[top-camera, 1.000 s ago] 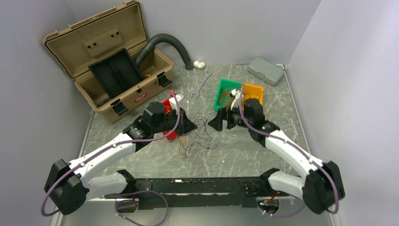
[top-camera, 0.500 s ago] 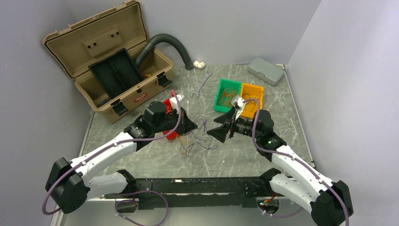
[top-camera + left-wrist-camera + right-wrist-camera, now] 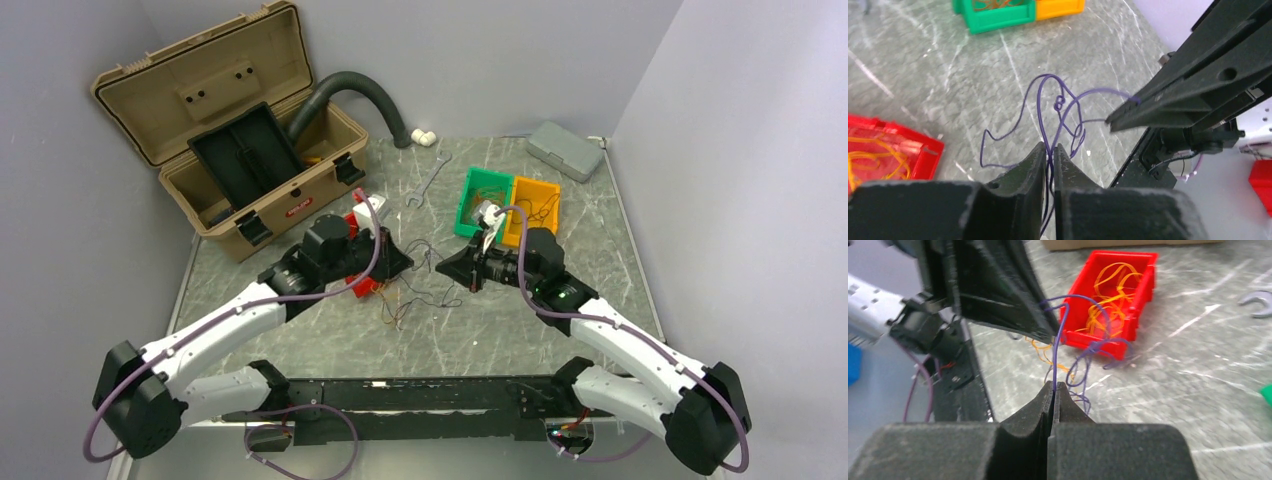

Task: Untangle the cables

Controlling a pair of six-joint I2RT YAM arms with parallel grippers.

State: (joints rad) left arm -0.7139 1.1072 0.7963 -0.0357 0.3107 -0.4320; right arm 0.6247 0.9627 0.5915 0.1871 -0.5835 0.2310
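My left jaws are starting to open around purple strands and my right jaws clamp one purple strand (image 3: 1040,82) of the cables (image 3: 412,292), tangle lying mid-tabletop (image 3: 480,332), 3 o'clock from the red bin (image 3: 1098,342).

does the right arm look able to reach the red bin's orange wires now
Probably not: the right gripper is shut on a purple wire, and the left arm overhangs the red bin.
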